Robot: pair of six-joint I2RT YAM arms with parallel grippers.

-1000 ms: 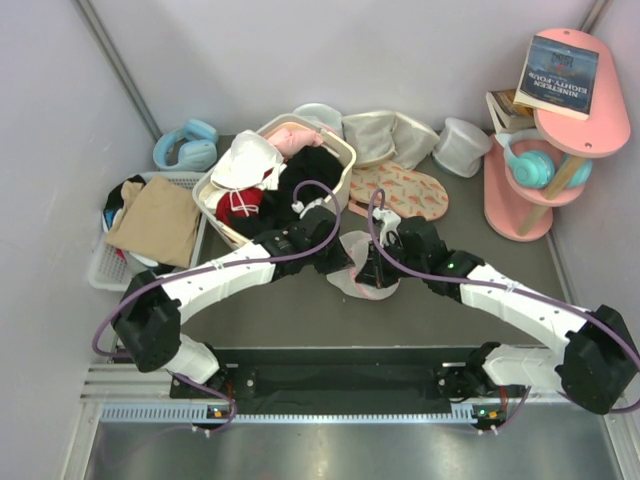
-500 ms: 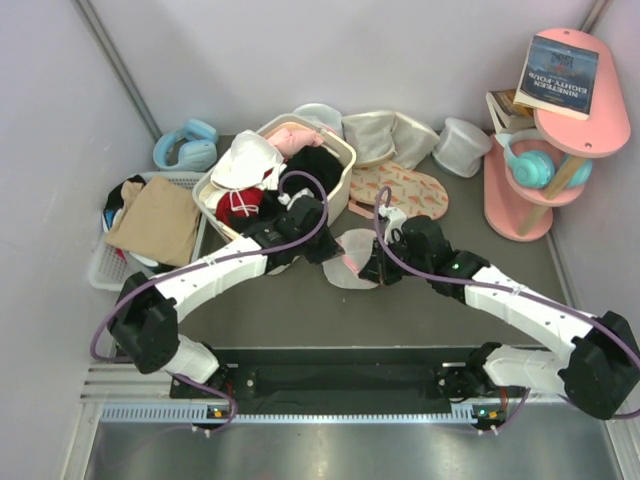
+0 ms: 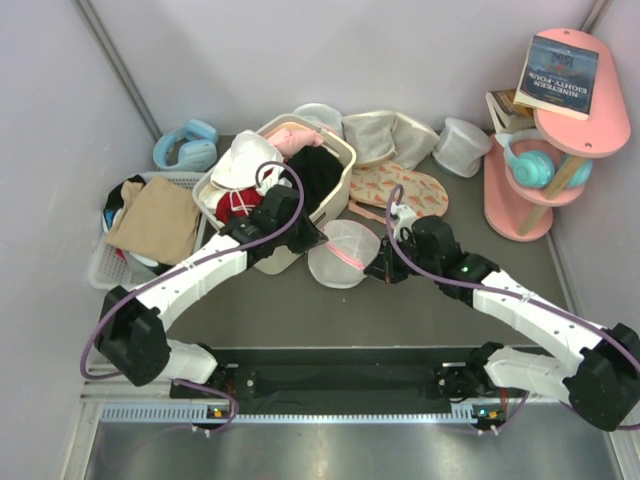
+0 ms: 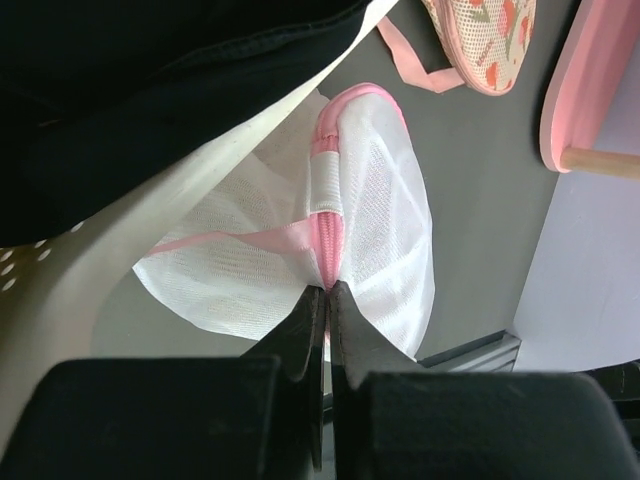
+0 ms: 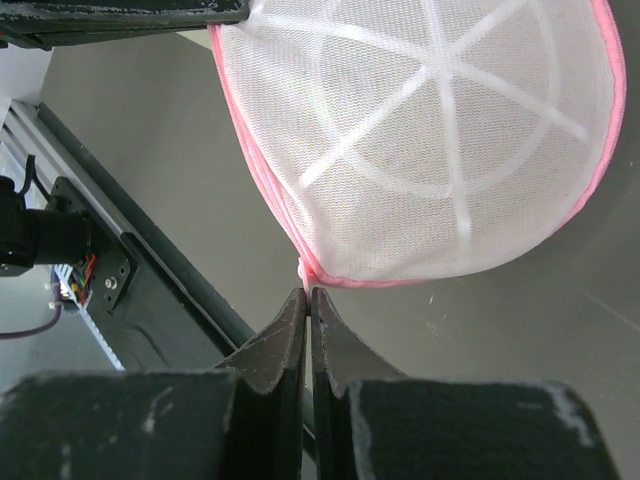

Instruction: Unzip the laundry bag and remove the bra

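The round translucent white mesh laundry bag with pink rim (image 3: 345, 250) sits between 2 grippers. The left gripper (image 4: 327, 290) is clamped on its pink zip band, and the right gripper (image 5: 308, 292) pinches the rim at its tips, apparently tensioning it for unzipping. The bra isn't visible.

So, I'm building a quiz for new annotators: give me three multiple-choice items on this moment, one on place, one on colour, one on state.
1. Where is the laundry bag?
A. On the pink shelf.
B. In the white tray.
C. Beside the cream basket.

2. What colour is its rim?
A. Pink.
B. Blue.
C. Black.

3. How are the left fingers?
A. Spread wide.
B. Shut on the bag's rim.
C. Out of view.

Key: 1 C, seen in the top view; 2 A, pink trim in both wrist views; 3 B, the left wrist view shows them pinching the seam.
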